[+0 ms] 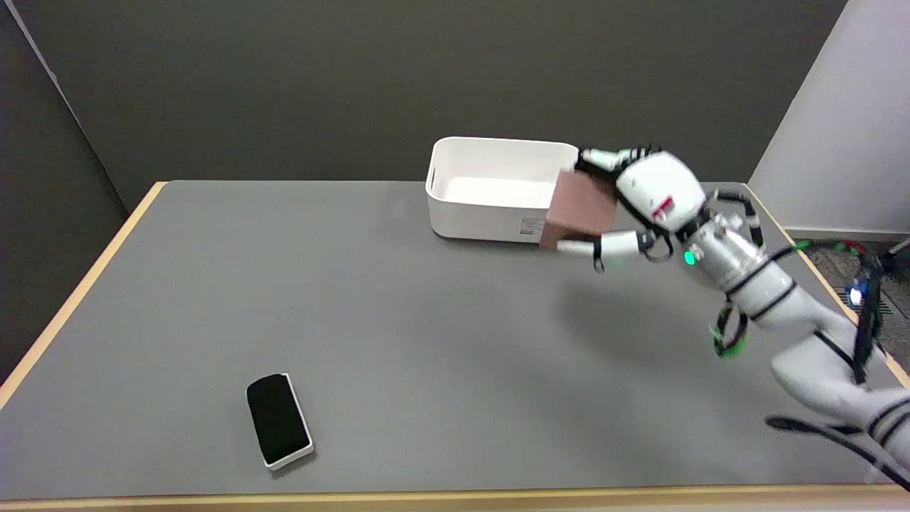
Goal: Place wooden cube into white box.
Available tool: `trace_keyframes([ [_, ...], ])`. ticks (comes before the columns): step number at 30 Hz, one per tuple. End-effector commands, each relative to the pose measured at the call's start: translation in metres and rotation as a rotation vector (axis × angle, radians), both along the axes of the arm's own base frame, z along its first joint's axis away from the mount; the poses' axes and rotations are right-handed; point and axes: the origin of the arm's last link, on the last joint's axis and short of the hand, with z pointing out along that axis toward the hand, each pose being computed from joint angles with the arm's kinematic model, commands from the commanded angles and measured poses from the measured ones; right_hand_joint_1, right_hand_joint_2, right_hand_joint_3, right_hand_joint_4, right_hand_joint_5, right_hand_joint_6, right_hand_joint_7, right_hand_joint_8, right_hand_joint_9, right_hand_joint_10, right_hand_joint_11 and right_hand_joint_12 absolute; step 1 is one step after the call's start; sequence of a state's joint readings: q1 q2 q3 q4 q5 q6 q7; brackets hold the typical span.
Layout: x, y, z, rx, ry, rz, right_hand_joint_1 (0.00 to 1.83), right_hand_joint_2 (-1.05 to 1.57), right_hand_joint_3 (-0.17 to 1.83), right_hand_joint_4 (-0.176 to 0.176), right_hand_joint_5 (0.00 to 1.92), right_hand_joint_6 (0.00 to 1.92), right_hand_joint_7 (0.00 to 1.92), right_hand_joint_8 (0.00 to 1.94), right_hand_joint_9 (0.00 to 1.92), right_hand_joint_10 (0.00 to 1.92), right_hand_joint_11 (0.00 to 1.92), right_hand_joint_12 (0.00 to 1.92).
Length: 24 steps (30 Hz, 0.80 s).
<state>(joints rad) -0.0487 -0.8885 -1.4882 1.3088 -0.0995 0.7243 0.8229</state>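
Observation:
The white box [490, 190] stands at the far middle of the grey table, its inside bare. My right hand [643, 203] holds the brown wooden cube [579, 211] in the air, at the box's right near corner. The cube is pinched between the fingers above it and the thumb below it. It hangs in front of the box's right wall and hides part of it. The arm reaches in from the lower right.
A black eraser with a white base [279, 419] lies near the table's front edge at the left. The table [355, 306] has a light wooden rim. A white wall panel stands at the far right, with cables beside the arm.

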Motion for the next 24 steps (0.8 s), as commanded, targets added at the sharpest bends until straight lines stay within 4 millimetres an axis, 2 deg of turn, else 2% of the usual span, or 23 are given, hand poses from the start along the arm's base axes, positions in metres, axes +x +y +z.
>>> trace_keyframes([
  [1, 0.067, -0.141, -0.007, -0.105, -0.065, 0.102, 1.21, 1.1, 0.3, -0.176, 0.59, 1.47, 0.91, 1.34, 0.87, 1.41, 0.78, 1.92],
  [8, 0.033, -0.191, -0.023, -0.19, -0.097, -0.086, 1.21, 1.11, 0.28, -0.176, 0.58, 1.47, 0.9, 1.34, 0.87, 1.41, 0.77, 1.92],
  [12, 0.018, -0.212, -0.042, -0.257, -0.025, -0.145, 1.2, 1.08, 0.34, -0.15, 0.6, 1.49, 0.9, 1.33, 0.87, 1.4, 0.74, 1.92],
  [15, 0.011, -0.216, -0.043, -0.308, -0.005, -0.166, 1.2, 1.08, 0.34, -0.135, 0.6, 1.5, 0.89, 1.34, 0.86, 1.4, 0.71, 1.92],
  [24, 0.004, -0.205, -0.024, -0.415, -0.044, -0.13, 1.19, 1.12, 0.28, -0.137, 0.58, 1.51, 0.87, 1.36, 0.84, 1.41, 0.63, 1.92],
])
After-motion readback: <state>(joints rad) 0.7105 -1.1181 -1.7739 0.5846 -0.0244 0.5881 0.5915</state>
